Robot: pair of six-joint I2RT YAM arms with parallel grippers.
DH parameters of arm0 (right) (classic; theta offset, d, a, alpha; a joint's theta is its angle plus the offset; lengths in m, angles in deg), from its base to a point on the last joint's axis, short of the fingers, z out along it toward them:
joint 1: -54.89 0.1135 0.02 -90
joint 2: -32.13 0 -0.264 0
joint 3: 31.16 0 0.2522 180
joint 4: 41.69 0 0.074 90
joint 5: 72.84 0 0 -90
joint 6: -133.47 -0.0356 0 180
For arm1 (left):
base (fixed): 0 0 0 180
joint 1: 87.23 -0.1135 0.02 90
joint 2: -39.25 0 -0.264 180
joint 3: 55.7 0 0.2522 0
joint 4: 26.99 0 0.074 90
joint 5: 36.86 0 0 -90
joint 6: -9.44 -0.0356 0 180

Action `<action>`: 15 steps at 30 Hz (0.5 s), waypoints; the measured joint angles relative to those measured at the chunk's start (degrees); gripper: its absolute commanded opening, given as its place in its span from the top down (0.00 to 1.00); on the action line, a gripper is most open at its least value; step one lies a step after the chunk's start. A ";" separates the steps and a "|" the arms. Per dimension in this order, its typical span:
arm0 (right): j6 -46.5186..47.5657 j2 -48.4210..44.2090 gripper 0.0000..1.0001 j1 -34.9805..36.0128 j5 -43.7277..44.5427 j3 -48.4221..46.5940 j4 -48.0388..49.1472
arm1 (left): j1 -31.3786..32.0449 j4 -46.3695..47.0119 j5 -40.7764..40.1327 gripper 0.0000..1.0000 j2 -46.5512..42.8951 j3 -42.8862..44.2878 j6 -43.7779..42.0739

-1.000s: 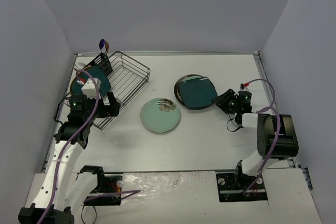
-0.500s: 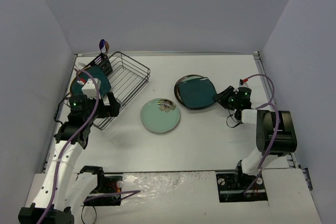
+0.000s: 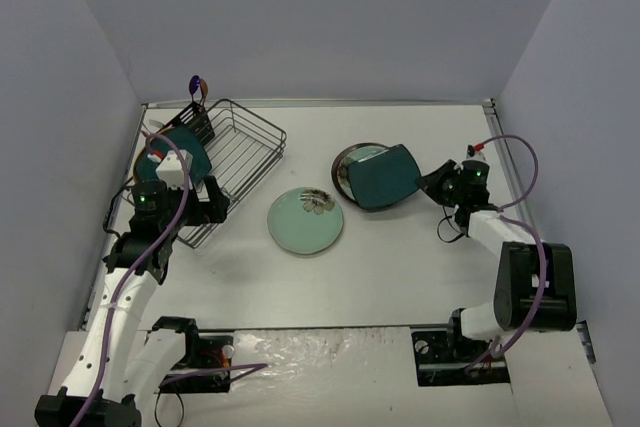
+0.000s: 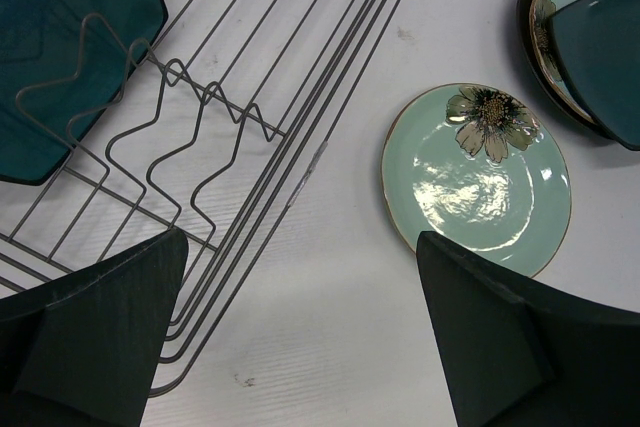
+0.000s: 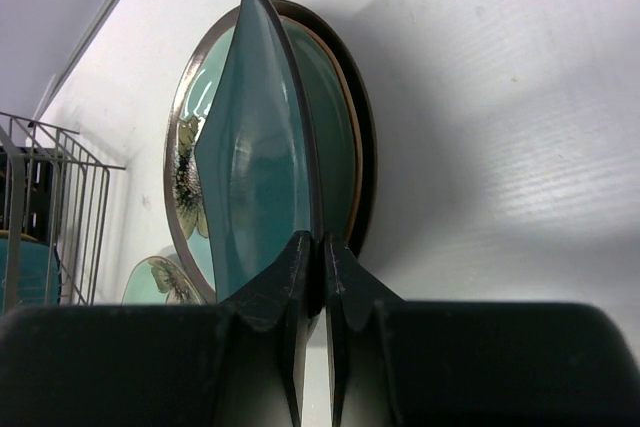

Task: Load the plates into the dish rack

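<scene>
White table, teal plate in rack

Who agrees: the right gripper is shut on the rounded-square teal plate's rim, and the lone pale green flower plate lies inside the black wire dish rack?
No. The right gripper is shut on the rim of the rounded-square teal plate, but the lone pale green flower plate lies on the white table beside the black wire dish rack, not inside; the top external view shows it.

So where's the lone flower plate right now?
In the top view, the flower plate lies flat mid-table, between the dish rack on the left and the stack on the right.
</scene>
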 measured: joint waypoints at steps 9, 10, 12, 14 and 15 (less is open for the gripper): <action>-0.80 -5.17 1.00 -0.79 1.20 1.79 -6.29 | 0.00 0.01 0.00 0.03 0.00 0.01 0.00; -1.12 -5.67 1.00 -0.82 1.20 2.35 -6.58 | 0.00 0.00 0.00 0.03 0.00 0.00 0.00; -1.78 -6.47 1.00 -0.82 1.26 3.39 -6.84 | 0.00 0.00 0.00 0.03 0.00 0.01 0.00; -2.45 -7.24 1.00 -0.82 1.54 4.36 -6.95 | 0.00 0.00 0.00 0.03 0.00 0.00 0.00; -2.66 -7.58 0.99 -0.82 1.74 4.76 -7.02 | 0.00 0.00 0.00 0.03 0.00 0.00 0.00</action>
